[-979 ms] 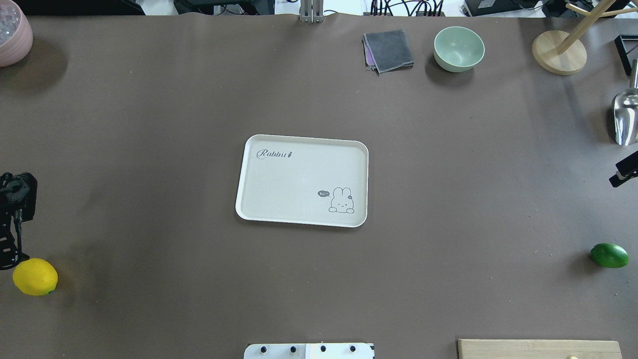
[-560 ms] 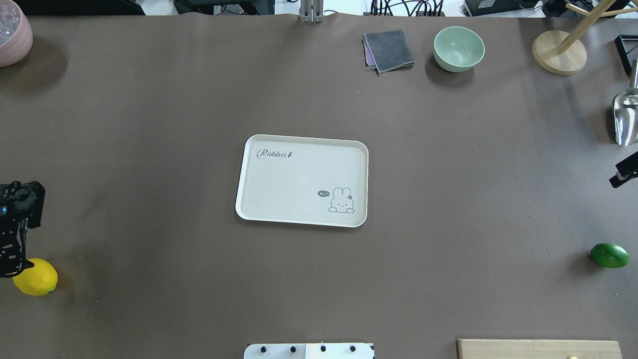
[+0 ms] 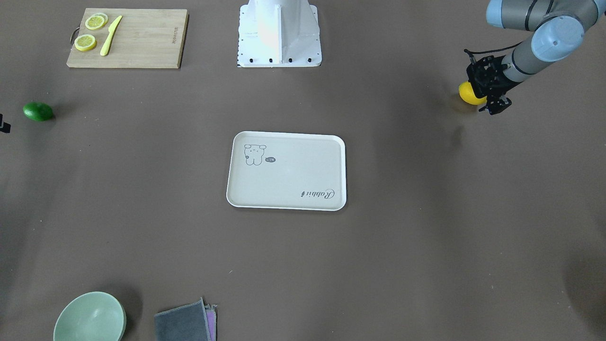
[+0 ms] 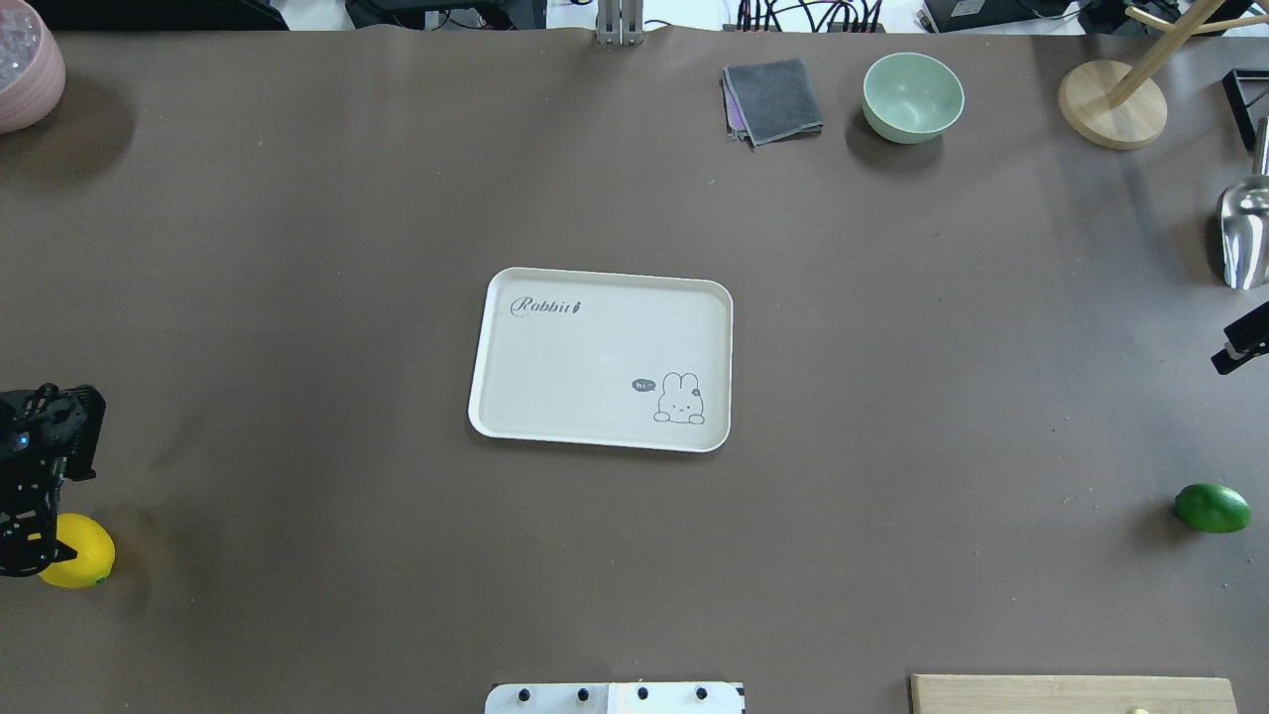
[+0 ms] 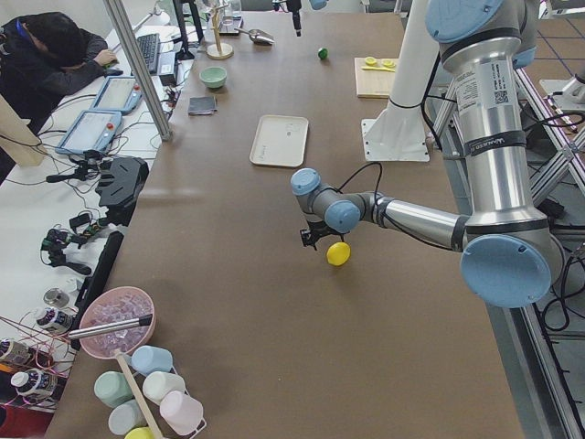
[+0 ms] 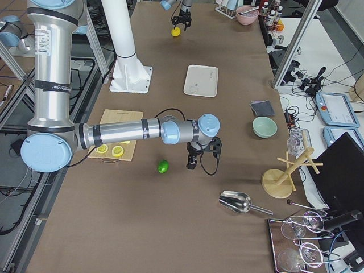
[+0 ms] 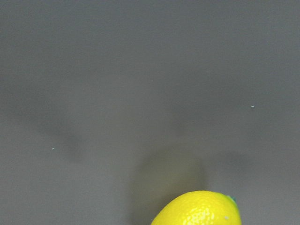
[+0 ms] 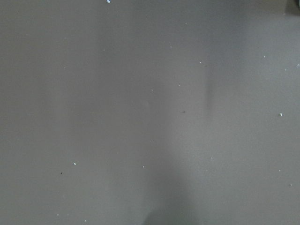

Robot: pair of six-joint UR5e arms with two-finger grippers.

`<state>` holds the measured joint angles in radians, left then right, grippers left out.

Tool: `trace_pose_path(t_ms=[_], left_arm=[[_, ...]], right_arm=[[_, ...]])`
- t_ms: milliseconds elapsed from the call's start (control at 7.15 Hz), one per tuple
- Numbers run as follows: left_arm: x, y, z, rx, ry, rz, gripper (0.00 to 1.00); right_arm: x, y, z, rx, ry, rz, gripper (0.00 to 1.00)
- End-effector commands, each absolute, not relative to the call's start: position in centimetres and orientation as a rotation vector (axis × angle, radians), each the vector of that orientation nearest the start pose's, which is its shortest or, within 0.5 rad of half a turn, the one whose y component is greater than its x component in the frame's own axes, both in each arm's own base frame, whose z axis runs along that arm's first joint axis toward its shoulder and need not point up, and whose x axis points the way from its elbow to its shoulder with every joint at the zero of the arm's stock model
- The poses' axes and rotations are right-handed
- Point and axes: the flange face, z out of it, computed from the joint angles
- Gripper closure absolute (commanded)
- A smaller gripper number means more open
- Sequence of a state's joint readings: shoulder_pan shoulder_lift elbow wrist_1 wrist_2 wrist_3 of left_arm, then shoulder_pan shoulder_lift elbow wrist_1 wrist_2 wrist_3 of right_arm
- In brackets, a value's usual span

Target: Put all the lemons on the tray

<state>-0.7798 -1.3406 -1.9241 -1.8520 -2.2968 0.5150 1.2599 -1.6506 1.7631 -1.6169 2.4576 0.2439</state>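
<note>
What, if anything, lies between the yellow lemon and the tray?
Nothing visible. The yellow lemon lies at the robot's far left and the tray at the centre, with only bare brown table between them.

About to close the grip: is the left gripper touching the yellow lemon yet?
Cannot tell. Overhead, the left gripper overlaps the yellow lemon; no view shows contact or a gap plainly.
</note>
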Motion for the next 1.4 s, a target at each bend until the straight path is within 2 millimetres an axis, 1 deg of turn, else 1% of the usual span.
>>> trace_pose_path(t_ms=[0, 280, 699, 839, 979, 1119, 1259], left_arm=[[24.6, -33.1, 56.7, 0.301, 0.831, 1.422, 0.03], [24.5, -33.0, 57.5, 0.291, 0.828, 1.431, 0.03], [25.0, -32.7, 58.9, 0.262, 0.829, 1.44, 0.03], [25.1, -32.7, 59.4, 0.249, 0.83, 1.438, 0.2], [25.1, -32.6, 59.9, 0.238, 0.832, 1.436, 0.42], [25.1, -32.3, 60.3, 0.214, 0.87, 1.429, 0.7], [25.7, -32.0, 60.3, 0.181, 0.97, 1.418, 0.95]], right_arm=[[-8.8, -45.4, 59.9, -0.184, -0.869, -0.094, 0.0], [-8.9, -45.4, 59.8, -0.185, -0.869, -0.096, 0.0], [-9.0, -45.4, 59.9, -0.187, -0.867, -0.096, 0.0], [-9.1, -45.4, 59.9, -0.188, -0.866, -0.096, 0.0], [-9.1, -45.4, 59.9, -0.188, -0.866, -0.098, 0.0], [-9.1, -45.4, 59.9, -0.188, -0.866, -0.098, 0.0], [-9.1, -45.4, 59.9, -0.188, -0.866, -0.098, 0.0]])
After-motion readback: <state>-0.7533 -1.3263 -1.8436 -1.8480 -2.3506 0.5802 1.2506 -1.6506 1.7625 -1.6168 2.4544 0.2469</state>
